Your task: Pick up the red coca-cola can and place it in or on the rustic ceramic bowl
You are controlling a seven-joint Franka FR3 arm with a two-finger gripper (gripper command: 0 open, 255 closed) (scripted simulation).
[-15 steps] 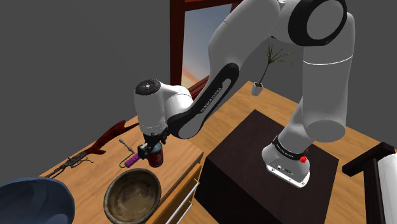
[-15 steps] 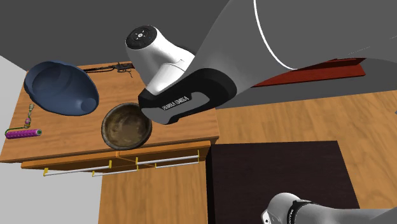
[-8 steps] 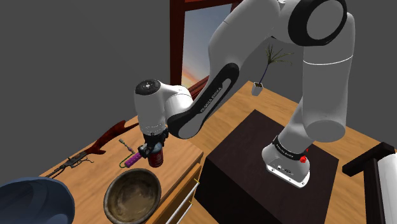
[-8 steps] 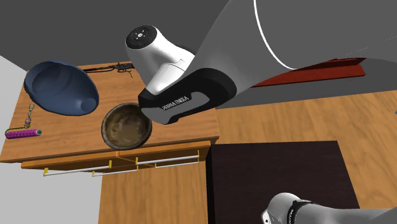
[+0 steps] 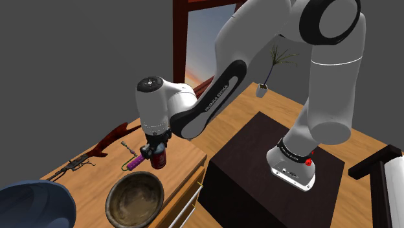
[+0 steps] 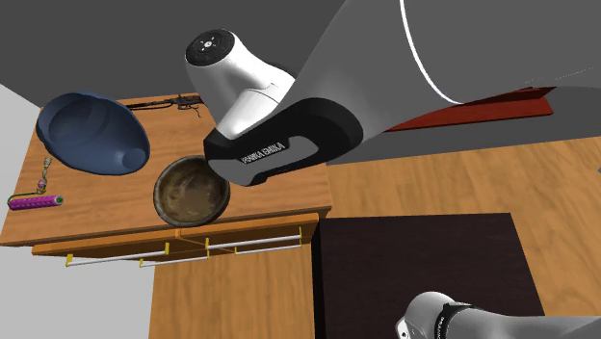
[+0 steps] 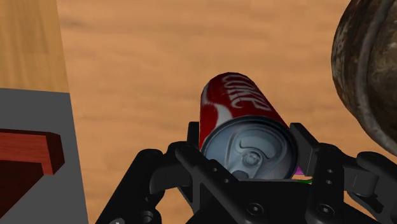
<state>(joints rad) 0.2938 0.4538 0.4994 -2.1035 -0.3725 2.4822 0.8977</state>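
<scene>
Still, the gripper clasps the red can — the arm has shifted slightly.

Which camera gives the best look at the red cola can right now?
The wrist view: the red can sits close up, its lid and lettering plain, clasped between the jaws. The shoulder view shows it small, under the arm's end. In the second exterior view the arm stands in front of it.

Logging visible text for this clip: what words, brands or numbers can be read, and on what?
"FRANKA EMIKA": on the arm's dark link.
White script on the red can: "Coke".
No other text.
</scene>
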